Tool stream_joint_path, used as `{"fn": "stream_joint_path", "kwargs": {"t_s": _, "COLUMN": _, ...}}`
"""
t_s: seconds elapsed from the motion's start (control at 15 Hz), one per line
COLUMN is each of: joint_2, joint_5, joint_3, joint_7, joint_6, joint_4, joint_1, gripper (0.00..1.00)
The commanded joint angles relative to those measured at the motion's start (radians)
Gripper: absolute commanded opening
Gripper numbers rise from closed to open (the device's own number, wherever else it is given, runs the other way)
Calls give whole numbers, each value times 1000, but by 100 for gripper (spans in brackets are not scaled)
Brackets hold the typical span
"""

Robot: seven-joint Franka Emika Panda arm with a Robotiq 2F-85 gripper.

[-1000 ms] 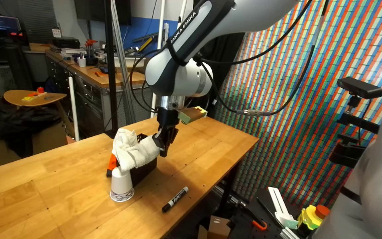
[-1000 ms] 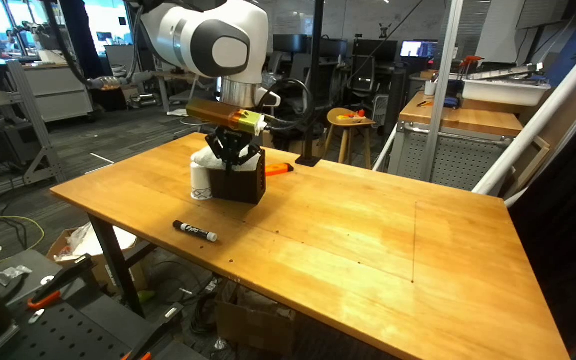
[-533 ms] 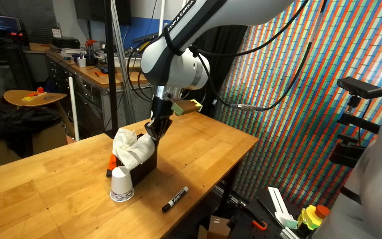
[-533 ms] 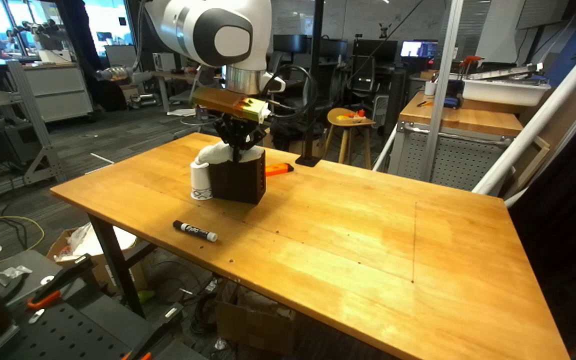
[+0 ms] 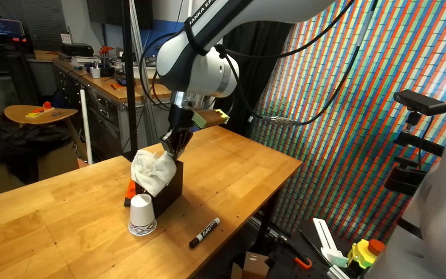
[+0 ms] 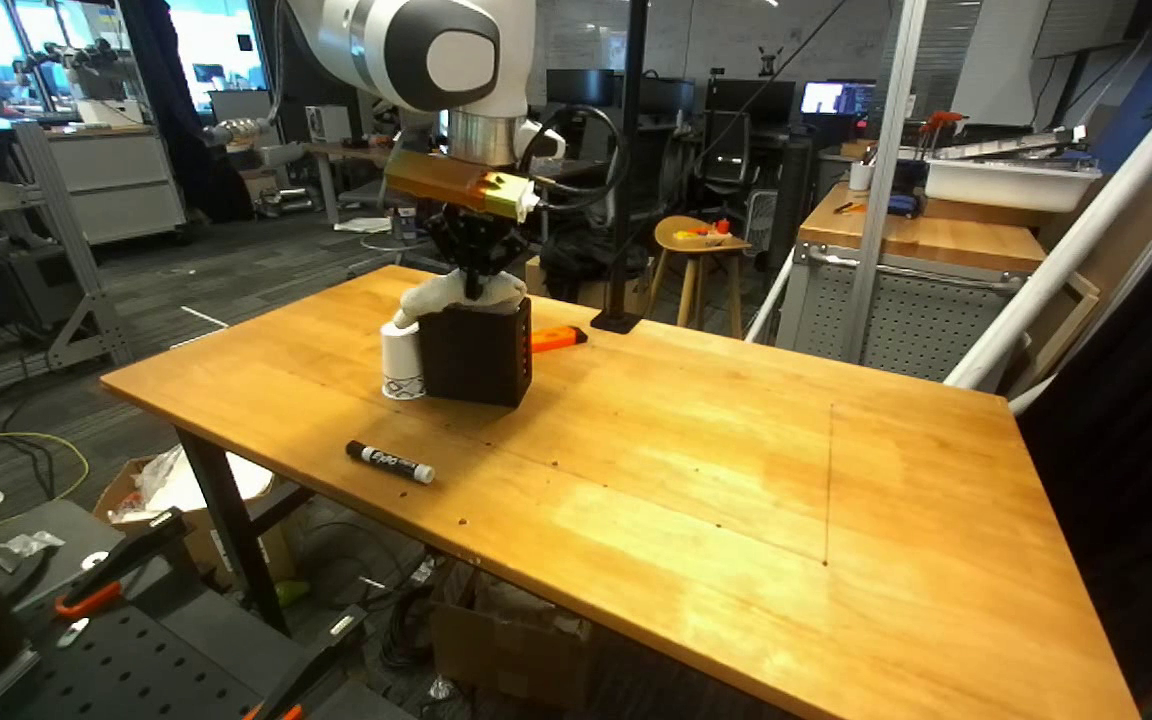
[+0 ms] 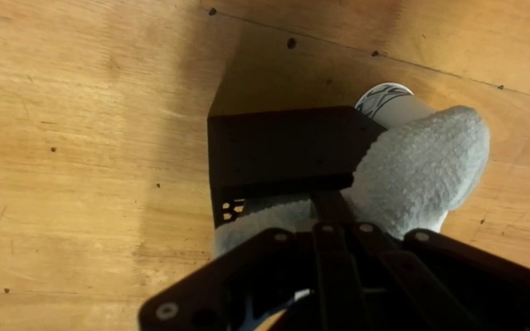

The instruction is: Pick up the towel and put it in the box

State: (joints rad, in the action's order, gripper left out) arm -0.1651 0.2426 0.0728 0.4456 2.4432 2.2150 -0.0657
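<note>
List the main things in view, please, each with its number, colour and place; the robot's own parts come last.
table: one, light brown, in all three views
box: one, black, on the table
towel: one, white, draped over the box's top
paper cup: one, white with patterned band, upside down beside the box
marker: one, black and white, near the table's edge
orange item: one, orange and black, beside the box; kind unclear
stool: one, light brown, in the background
workbench: one, brown top, in the background
button: one, red and yellow, low right in an exterior view
camera: one, black, far right in an exterior view
arm: one, white and black, reaching over the table
claw: one, black, closed on the towel
</note>
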Motion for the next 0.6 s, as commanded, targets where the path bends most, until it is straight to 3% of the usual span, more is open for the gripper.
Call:
{"fn": "stream_joint_path", "kwargs": {"t_s": 0.0, "joint_2": -4, "joint_5": 21, "joint_3": 14, "joint_7": 10, "joint_6": 8, "joint_4": -44, "joint_1": 17, "gripper": 1}}
{"fn": "stream_joint_path", "kwargs": {"t_s": 0.53, "joint_2": -62, "joint_5": -16, "joint_3": 23, "joint_7": -8, "joint_6": -8, "joint_4": -117, "joint_1": 43, "gripper": 1}}
